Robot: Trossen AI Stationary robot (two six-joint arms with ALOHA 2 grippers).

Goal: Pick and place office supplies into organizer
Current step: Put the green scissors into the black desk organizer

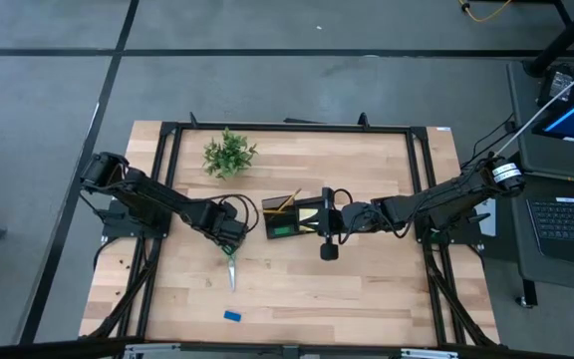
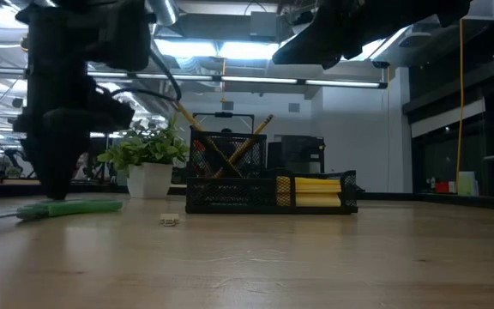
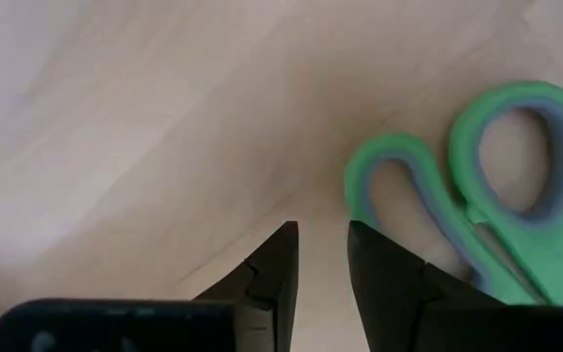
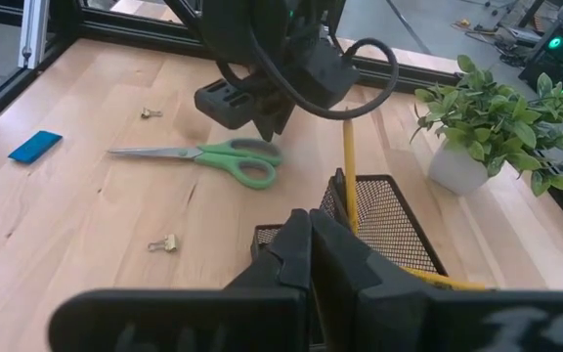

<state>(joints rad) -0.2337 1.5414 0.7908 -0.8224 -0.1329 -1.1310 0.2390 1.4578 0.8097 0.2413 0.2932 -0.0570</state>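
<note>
left tool (image 3: 323,256): low over the surface (image 1: 367,289), fingers a narrow gap apart, gripping nothing, just beside the scissors' green handles | scissors (image 4: 208,156): flat on the surface, left of the organizer | right tool (image 4: 311,244): closed, empty, above the organizer (image 1: 295,219) | organizer: mid-surface, holding pencils (image 2: 240,153) and sticky notes (image 2: 317,190) | blue block (image 1: 232,316): near front edge
</note>
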